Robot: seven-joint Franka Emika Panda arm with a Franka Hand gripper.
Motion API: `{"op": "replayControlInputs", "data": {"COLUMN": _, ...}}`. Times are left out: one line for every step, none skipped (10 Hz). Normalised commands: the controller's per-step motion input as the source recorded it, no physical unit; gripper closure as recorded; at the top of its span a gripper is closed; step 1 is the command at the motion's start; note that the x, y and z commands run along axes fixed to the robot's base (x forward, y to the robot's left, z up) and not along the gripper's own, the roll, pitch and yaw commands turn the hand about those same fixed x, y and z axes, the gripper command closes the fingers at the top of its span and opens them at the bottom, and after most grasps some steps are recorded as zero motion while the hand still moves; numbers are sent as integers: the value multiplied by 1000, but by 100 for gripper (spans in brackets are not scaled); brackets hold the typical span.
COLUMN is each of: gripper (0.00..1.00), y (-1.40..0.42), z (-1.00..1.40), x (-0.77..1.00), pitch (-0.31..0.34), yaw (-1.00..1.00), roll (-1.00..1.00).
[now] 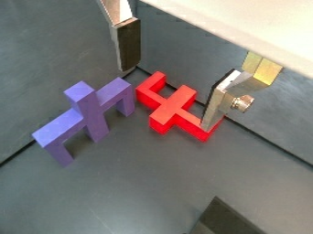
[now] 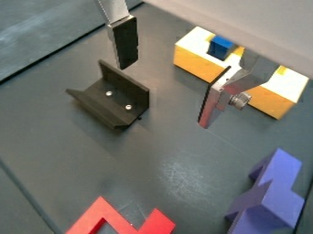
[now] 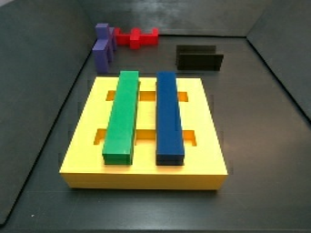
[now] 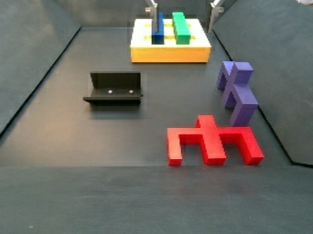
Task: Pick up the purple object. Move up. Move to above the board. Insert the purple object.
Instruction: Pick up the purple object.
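Note:
The purple object [image 1: 88, 111] lies on the dark floor beside a red piece [image 1: 171, 108]. It also shows in both side views [image 3: 104, 47] [image 4: 236, 90], near a wall, and in a wrist view [image 2: 275, 194]. My gripper [image 1: 174, 73] [image 2: 171, 71] is open and empty, well above the floor. Its silver fingers [image 1: 124, 44] stand wide apart and touch nothing. The yellow board [image 3: 145, 169] [image 4: 171, 53] carries a long green bar [image 3: 123, 116] and a long blue bar [image 3: 169, 116]. Part of the board [image 2: 196, 62] shows in a wrist view. Only the fingertips [image 4: 154, 7] show in a side view, over the board's far end.
The red piece [image 3: 137, 38] [image 4: 214, 142] lies next to the purple object. The dark fixture [image 2: 110, 96] [image 3: 199, 58] [image 4: 115, 89] stands on the floor apart from the board. Grey walls enclose the floor on all sides.

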Motion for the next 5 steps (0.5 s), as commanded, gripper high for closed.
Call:
{"op": "replayControlInputs", "data": {"gripper": 0, "y": 0, "z": -66, "x": -40, "pitch": -16, "yaw": -657, "roll": -14}}
{"op": "replayControlInputs", "data": {"gripper": 0, "y": 0, "z": -83, "x": -149, "pitch": -41, "yaw": -697, "roll": 0}}
{"op": "replayControlInputs", "data": {"gripper": 0, "y": 0, "z": -103, "x": 0, "pitch": 0, "yaw": -783, "roll": -14}}
{"op": "replayControlInputs", "data": {"gripper": 0, "y": 0, "z": -103, "x": -71, "pitch": -3, "yaw": -831, "roll": -6}}
{"op": "replayControlInputs", "data": {"gripper": 0, "y": 0, "z": -103, "x": -283, "pitch": -37, "yaw": -846, "roll": 0}}
